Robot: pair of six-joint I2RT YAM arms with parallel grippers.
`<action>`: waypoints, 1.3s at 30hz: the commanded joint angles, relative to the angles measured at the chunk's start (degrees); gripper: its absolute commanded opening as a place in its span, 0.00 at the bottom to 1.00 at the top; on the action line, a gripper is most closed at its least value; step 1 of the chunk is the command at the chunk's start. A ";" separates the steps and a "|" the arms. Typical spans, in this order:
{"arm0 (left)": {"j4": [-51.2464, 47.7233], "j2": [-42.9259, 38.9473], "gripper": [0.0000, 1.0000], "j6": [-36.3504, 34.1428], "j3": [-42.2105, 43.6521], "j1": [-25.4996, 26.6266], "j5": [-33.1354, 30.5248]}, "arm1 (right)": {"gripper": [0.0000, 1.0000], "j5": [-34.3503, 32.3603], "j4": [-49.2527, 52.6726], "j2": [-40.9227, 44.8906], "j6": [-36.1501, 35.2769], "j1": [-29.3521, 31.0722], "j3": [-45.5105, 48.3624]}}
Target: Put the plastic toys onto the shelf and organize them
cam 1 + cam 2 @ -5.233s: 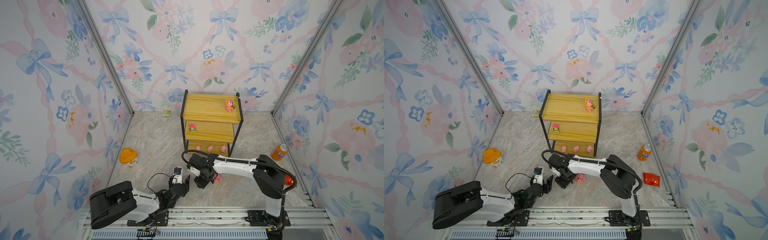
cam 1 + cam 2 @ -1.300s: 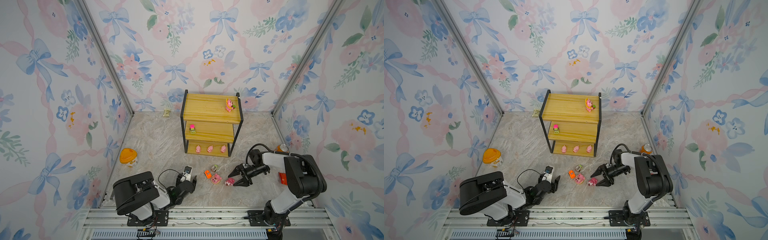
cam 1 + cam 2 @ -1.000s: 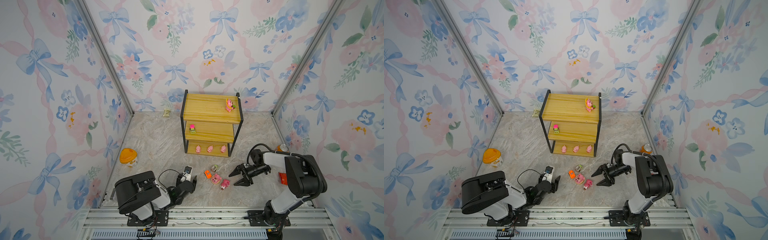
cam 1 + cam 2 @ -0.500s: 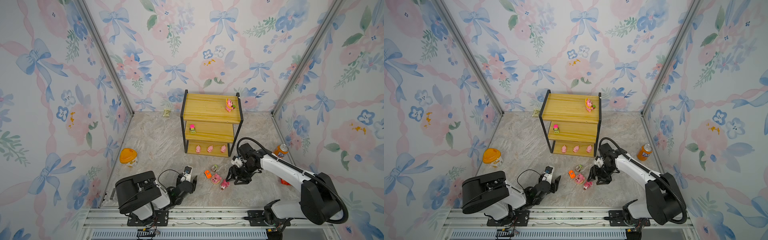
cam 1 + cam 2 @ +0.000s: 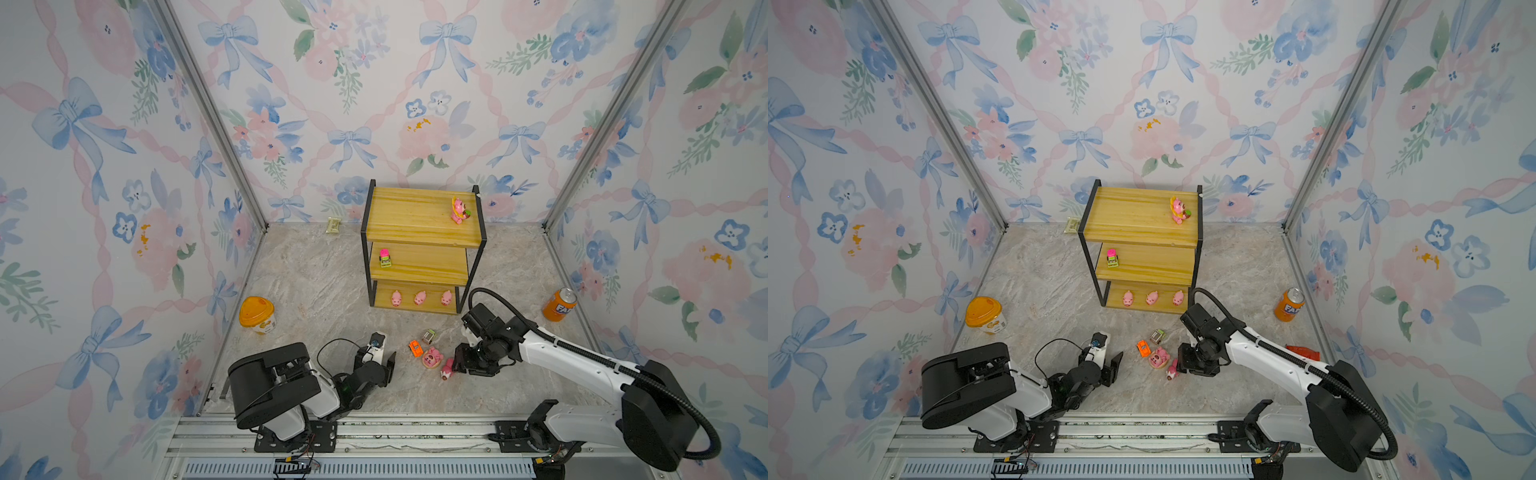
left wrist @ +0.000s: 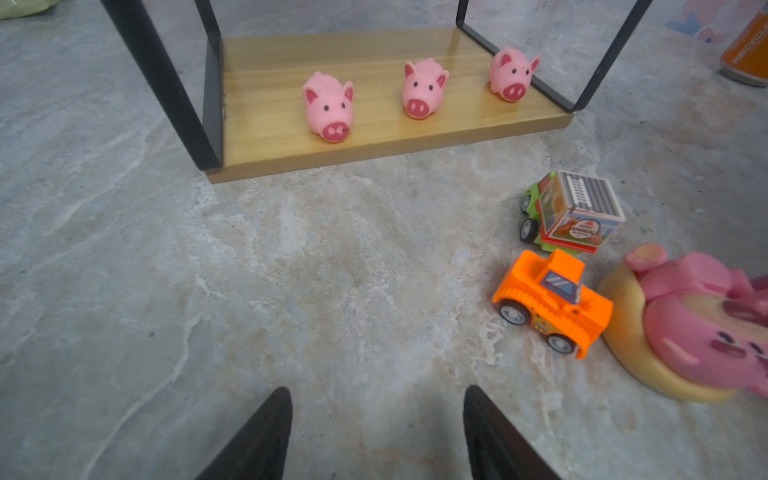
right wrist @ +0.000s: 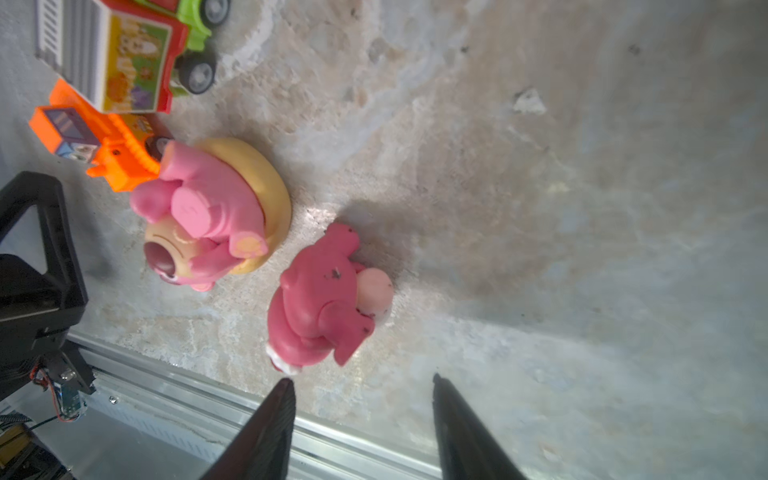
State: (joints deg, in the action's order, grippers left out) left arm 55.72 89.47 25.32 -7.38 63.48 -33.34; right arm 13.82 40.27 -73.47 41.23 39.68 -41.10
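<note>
Dark-pink plastic figurine [image 7: 324, 299] laid sideways on marbled counter [image 7: 582, 208], right gripper [image 7: 361, 379] fingers held apart at its three o'clock, left gripper [image 6: 376, 392] fingers parted, empty.

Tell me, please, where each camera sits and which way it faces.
Both top views: high over the near rail, looking down at the shelf and floor; left arm and right arm show whole.
Left wrist: low over the floor, facing the shelf's bottom board with three pigs; the left gripper, open, shows its tips.
Right wrist: looking down toward the near rail at a lying pink figurine; the right gripper, open, shows its tips.
Shared: both wrist views catch the orange car.
</note>
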 commanded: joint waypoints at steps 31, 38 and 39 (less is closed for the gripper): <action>0.77 -2.09 0.66 -3.31 -0.33 1.45 0.21 | 0.27 4.26 10.97 -10.87 -9.01 4.39 -13.00; 0.79 -3.42 0.67 -4.58 -0.09 1.38 0.21 | 0.26 19.90 12.37 -4.68 -6.79 -1.35 -11.20; 0.77 -3.35 0.67 -4.58 -0.09 1.38 0.21 | 0.24 23.01 12.06 -3.89 -6.55 -3.33 -10.35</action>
State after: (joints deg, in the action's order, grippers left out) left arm 55.72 86.72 22.22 -7.42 64.55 -32.95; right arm 27.16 49.91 -79.50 33.82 40.45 -52.77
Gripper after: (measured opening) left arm 0.666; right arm 0.324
